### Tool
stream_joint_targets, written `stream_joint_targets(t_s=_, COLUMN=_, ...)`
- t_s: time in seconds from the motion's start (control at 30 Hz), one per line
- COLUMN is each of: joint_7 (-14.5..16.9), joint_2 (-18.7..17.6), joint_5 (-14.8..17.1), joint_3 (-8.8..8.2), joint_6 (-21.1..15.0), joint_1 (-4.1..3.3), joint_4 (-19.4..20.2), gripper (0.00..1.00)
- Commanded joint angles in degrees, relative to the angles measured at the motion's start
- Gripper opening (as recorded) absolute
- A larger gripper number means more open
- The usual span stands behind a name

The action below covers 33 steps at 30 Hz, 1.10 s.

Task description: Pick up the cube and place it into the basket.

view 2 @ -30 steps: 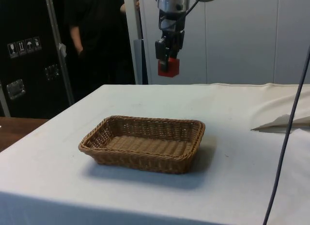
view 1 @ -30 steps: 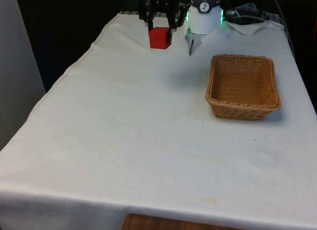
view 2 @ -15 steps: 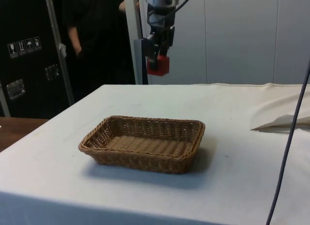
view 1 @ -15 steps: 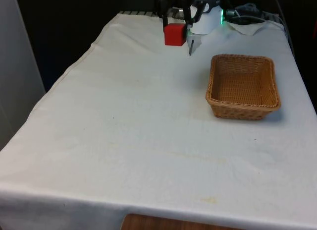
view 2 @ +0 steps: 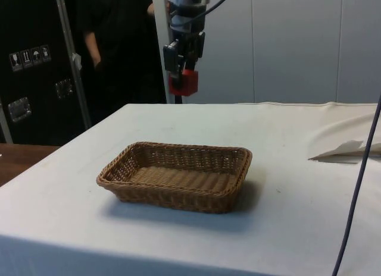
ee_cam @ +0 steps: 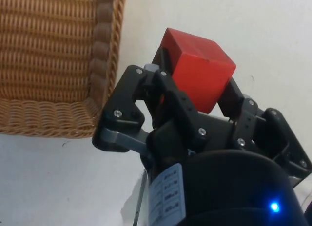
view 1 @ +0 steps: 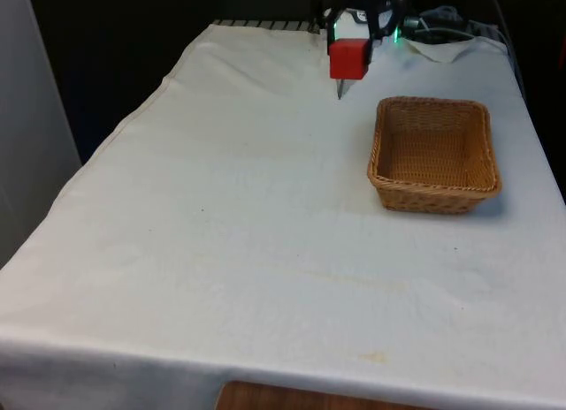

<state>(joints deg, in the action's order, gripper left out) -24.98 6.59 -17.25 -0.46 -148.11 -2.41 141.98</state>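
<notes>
The red cube hangs in the air at the far end of the table, clamped between the black fingers of my gripper. In the side view the cube and the gripper are high above the cloth, beyond the far rim of the wicker basket. The basket rests on the cloth at the front view's right, nearer the camera than the cube and to its right. The wrist view has the cube held in the gripper, with the basket's corner close beside it.
A person in dark clothes stands behind the table in the side view. Crumpled white cloth lies on the table beside the basket. A cable hangs down at that view's right edge. A wooden surface shows below the table's near edge.
My gripper has carried the cube towards the front view's right, from the far left of the robot base to a spot nearer the basket. The basket has stayed put.
</notes>
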Motion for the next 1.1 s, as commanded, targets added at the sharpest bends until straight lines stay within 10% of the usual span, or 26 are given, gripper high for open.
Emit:
stream_joint_targets(t_s=0.0, joint_7=-0.8, joint_2=-0.4, joint_5=0.0, joint_3=0.46, joint_6=0.74, joint_1=-0.23, joint_4=-0.63, gripper=0.07)
stream_joint_targets(t_s=1.07, joint_7=-11.17, joint_2=-9.17, joint_5=-0.74, joint_3=11.23, joint_6=-1.15, joint_1=-0.4, joint_4=-3.95, gripper=0.07)
